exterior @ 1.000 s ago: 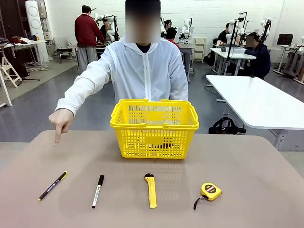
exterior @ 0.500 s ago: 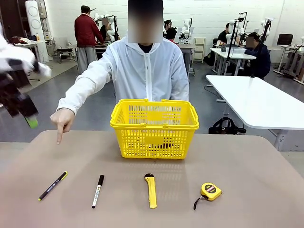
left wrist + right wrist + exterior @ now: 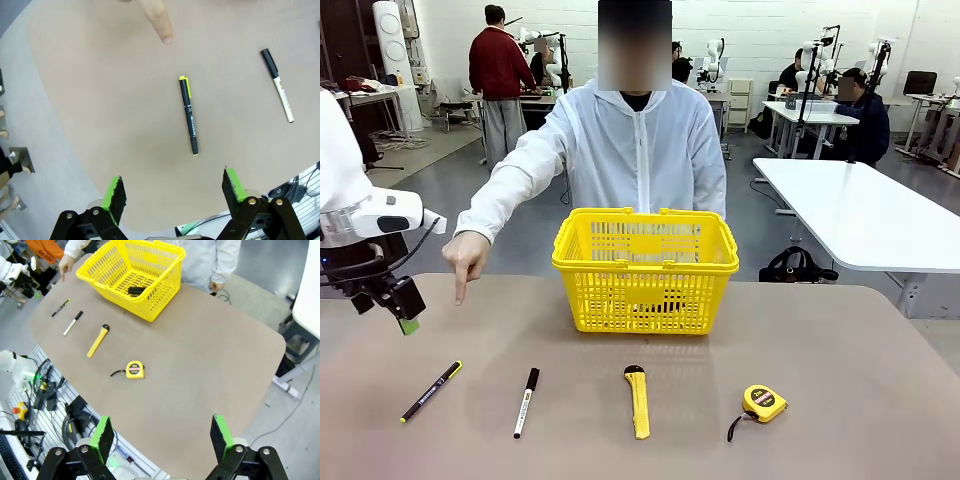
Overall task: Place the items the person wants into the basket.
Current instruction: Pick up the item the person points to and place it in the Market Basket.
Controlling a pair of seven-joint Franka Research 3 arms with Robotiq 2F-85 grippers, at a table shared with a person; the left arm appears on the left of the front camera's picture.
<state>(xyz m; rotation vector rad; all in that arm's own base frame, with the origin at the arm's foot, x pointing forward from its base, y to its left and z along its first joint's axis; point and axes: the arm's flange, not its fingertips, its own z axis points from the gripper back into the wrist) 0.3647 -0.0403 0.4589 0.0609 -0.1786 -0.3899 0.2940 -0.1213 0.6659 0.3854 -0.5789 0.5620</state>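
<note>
Left tool (image 3: 173,189) has swung in over the yellow-tipped black pen (image 3: 189,115).

No writing can be read: lettering on the slim black pen (image 3: 189,116), mid-frame, and the white-barrelled marker (image 3: 279,87), upper right, is too small.

Glossy white left arm (image 3: 365,215) — black tool (image 3: 404,312) tipped with bright green pads (image 3: 113,194)

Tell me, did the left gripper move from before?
Yes. The left gripper came in from the picture's left edge and dropped lower and rightward, closer to the black pen, which lies where it was.
</note>
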